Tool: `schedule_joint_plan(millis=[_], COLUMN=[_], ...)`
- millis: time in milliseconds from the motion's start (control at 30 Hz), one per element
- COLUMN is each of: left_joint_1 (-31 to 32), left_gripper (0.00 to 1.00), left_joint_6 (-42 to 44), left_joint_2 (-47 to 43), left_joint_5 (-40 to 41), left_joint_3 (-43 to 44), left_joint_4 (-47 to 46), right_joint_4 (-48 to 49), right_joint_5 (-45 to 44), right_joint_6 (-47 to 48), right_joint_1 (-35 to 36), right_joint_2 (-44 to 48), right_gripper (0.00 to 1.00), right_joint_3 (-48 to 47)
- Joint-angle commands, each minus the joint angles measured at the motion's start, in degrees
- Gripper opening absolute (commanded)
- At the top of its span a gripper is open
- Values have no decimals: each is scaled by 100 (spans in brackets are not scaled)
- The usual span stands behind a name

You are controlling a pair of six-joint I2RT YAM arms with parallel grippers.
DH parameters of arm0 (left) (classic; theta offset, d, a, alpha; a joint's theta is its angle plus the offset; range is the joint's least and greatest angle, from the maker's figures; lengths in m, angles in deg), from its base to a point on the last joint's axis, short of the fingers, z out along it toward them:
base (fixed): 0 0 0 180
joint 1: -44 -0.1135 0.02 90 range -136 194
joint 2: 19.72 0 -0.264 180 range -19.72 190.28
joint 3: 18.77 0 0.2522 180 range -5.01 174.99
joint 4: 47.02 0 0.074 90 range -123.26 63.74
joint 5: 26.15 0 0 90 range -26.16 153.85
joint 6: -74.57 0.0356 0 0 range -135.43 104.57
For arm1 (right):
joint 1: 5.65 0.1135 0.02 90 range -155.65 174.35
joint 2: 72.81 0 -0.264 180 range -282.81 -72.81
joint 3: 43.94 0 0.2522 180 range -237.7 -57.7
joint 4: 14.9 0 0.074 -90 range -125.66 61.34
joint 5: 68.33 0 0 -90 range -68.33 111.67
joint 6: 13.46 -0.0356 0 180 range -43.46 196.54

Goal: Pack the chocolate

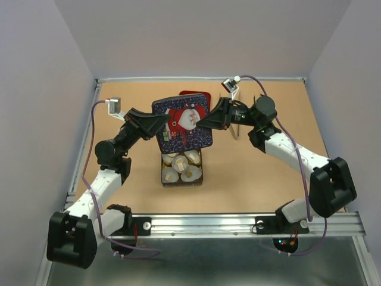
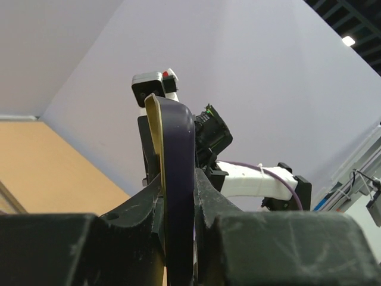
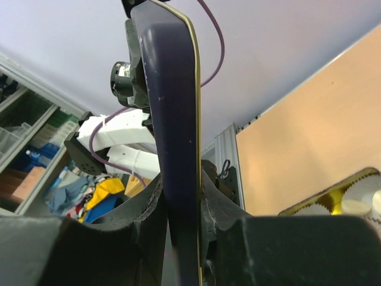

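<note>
Left gripper (image 1: 158, 126) and right gripper (image 1: 205, 122) each clamp opposite edges of the dark-blue Santa-printed tin lid (image 1: 183, 124); the cream chocolate pieces (image 1: 171, 174) sit in the open dark tin (image 1: 181, 183) directly nearward and below, partly overlapped.

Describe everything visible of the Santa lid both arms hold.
The lid is flat, rectangular, round-cornered, metal-looking, dark blue with a red-and-white Santa printed on top. Its rim shows a gold edge. It is held face up over the far end of the open tin, clamped on its left edge by the left end effector and on its right edge by the right end effector. It does not touch the tin.
</note>
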Motion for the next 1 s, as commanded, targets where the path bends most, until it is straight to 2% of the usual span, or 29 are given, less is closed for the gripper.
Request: schedule_joint_plan(millis=[0, 167, 267, 500, 700, 967], left_joint_1=[21, 21, 21, 21, 21, 21], left_gripper=[26, 35, 45, 55, 59, 59], left_joint_6=[233, 575, 891, 1191, 1445, 1876], left_joint_2=[-140, -307, -412, -667, -1036, -1598], left_joint_5=[-46, -72, -19, 235, 587, 929], left_joint_3=[-282, -591, -881, -1470, -1900, -2068], left_joint_4=[-346, 293, 742, 1472, 2202, 3362], right_joint_4=[90, 107, 99, 169, 239, 248], right_joint_5=[-141, -326, -528, -853, -1064, -1371], right_joint_6=[57, -13, -75, -382, -514, -628], right_joint_1=[82, 82, 82, 91, 82, 91], right_joint_2=[205, 311, 469, 662, 724, 803], right_gripper=[17, 16, 15, 13, 13, 13], right_joint_3=[458, 1048, 1417, 2023, 2446, 2955])
